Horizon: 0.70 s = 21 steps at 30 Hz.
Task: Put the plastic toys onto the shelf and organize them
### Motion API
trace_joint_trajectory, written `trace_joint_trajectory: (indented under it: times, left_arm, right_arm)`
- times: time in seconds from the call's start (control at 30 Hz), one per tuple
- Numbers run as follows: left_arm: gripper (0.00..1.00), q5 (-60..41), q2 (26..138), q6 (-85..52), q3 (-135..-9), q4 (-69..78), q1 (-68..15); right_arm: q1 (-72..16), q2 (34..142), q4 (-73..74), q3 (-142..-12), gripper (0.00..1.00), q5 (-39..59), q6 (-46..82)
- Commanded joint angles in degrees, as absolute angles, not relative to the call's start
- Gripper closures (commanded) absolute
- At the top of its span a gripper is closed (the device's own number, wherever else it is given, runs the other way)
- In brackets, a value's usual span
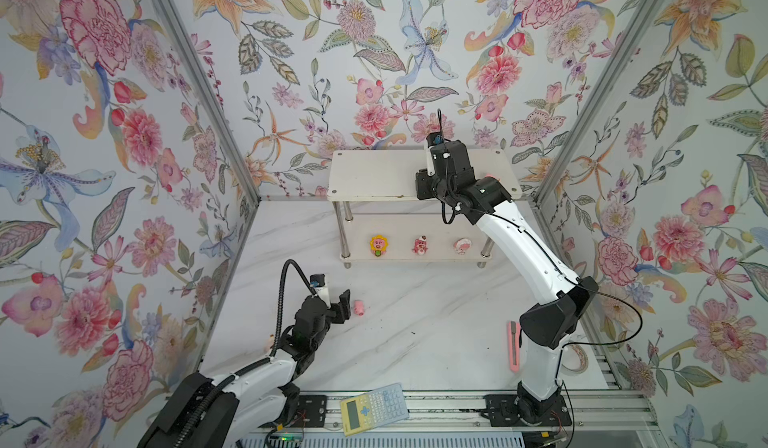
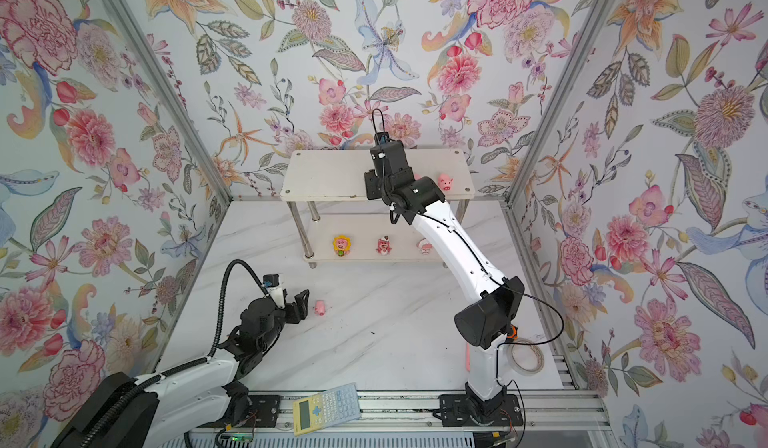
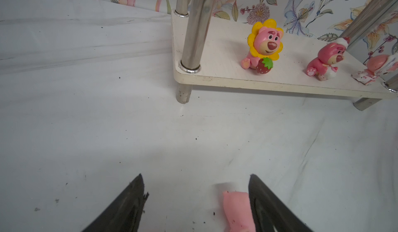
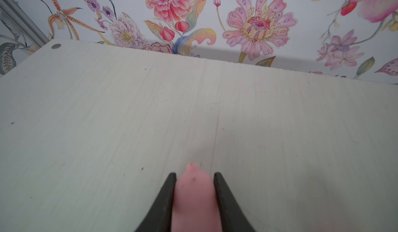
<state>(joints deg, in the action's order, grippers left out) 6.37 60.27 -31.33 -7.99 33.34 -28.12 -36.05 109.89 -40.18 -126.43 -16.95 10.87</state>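
— How far along is the robot with the toys?

— Past the middle, by the look of it. On the lower tier (image 3: 215, 54) of the shelf (image 1: 374, 176) three figures sit in a spaced row: the yellow-maned figure (image 1: 378, 245), the dark pink bear (image 1: 420, 245) and the round pink-and-white figure (image 1: 462, 245).

— And the pigs?

— A standing pig (image 2: 445, 182) is on the top tier (image 4: 129, 112), near its right end. The right pincer (image 4: 195, 174) is low over that same tier with a second pig (image 4: 193, 198) between its jaws. The jaws flank it closely, but whether they grip it or stand just clear of it cannot be told.

— So that one is nearly placed?

— Probably at the point of release, yes.

— Anything on the worktop (image 1: 415, 321)?

— A fallen pig (image 1: 359, 307) lies there, in front of the shelf. The left pincer (image 3: 195, 176) is spread wide and empty, down at the worktop, with that pig just inside one finger.

— What is left, then?

— That pig needs grasping and carrying up to the shelf. Whether more pigs remain cannot be told, since the right arm covers part of the top tier. Evening out the row up there may follow.
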Motion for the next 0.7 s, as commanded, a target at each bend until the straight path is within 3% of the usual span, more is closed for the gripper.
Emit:
trace_joint_trajectory:
  times: [0.0, 0.07, 0.13, 0.67]
  left_arm:
    - [0.23, 6.71, 60.10, -31.20, -7.60, 33.96, -27.20]
    - [0.23, 6.60, 60.26, -31.17, -7.66, 33.95, -27.22]
    - [0.23, 6.56, 60.30, -31.20, -7.67, 34.03, -27.24]
    - [0.22, 6.28, 60.34, -31.48, -7.99, 34.00, -27.05]
  right_arm:
    - [-36.73, 110.58, -40.70, -126.26, 0.53, -17.57, 11.83]
    - [-36.71, 110.48, -40.69, -125.88, 0.42, -17.58, 12.04]
    - [-36.73, 110.48, -40.69, -125.85, 0.37, -17.20, 12.21]
    - [-38.61, 109.17, -40.70, -125.84, 0.34, -10.85, 15.13]
